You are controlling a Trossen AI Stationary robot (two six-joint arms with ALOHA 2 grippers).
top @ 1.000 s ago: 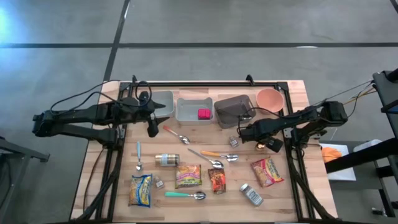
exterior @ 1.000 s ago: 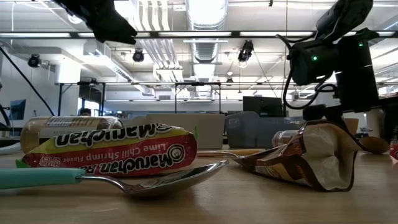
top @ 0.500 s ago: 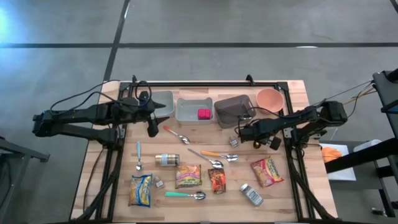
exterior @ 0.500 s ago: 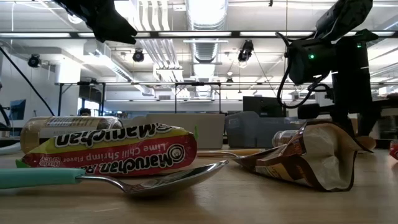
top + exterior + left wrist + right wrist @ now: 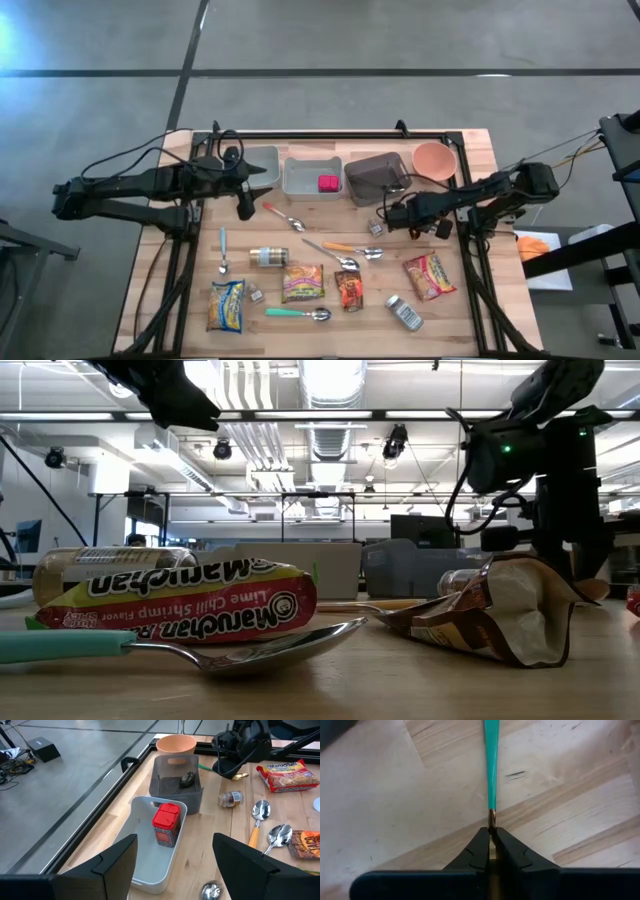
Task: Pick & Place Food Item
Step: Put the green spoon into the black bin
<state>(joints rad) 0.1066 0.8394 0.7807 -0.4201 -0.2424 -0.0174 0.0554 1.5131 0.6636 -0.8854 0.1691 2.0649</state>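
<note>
Right claw (image 5: 491, 851) clamped on teal-handled spoon (image 5: 491, 775) above worktop (image 5: 395, 820); left claw (image 5: 175, 865) open, empty, over white bin (image 5: 145, 855).

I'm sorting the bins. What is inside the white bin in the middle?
The white bin holds one small red container with a red lid, standing upright toward the end nearer the grey bin. The rest of its floor looks bare, though its near corner is hidden behind the left gripper.
</note>
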